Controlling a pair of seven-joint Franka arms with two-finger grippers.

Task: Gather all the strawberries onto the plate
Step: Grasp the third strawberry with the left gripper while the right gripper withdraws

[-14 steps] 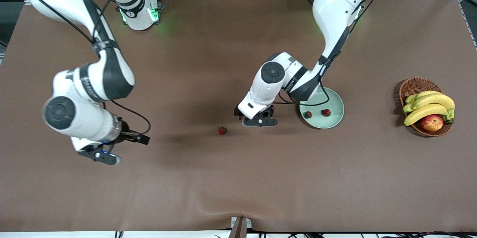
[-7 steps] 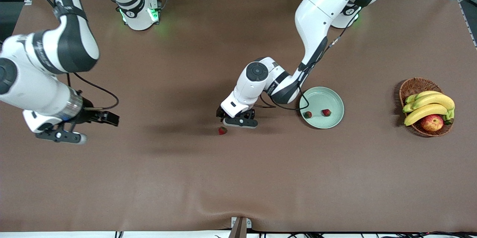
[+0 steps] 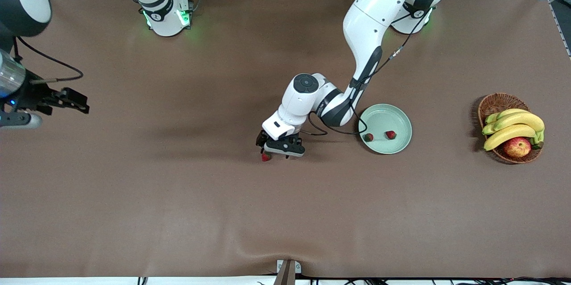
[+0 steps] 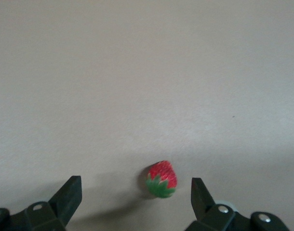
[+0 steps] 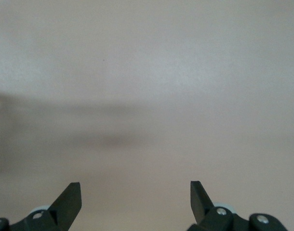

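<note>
At the left edge of the front view, about mid-height, the right gripper hangs over bare brown table at the right arm's end, partly cut off by the frame; in its wrist view the two dark fingers stand wide apart with nothing but tablecloth between them.

Near the centre of the frame, the left gripper is low over the one loose strawberry, which lies on the cloth, peeking out at the gripper's lower left corner. In the left wrist view that berry sits between the spread fingers, touched by neither, its green cap showing.

Right of centre is the plate, pale mint, with two strawberries on it: one by the rim, the other nearer its middle.

At the right side of the frame stands a wicker basket holding bananas and an apple.
</note>
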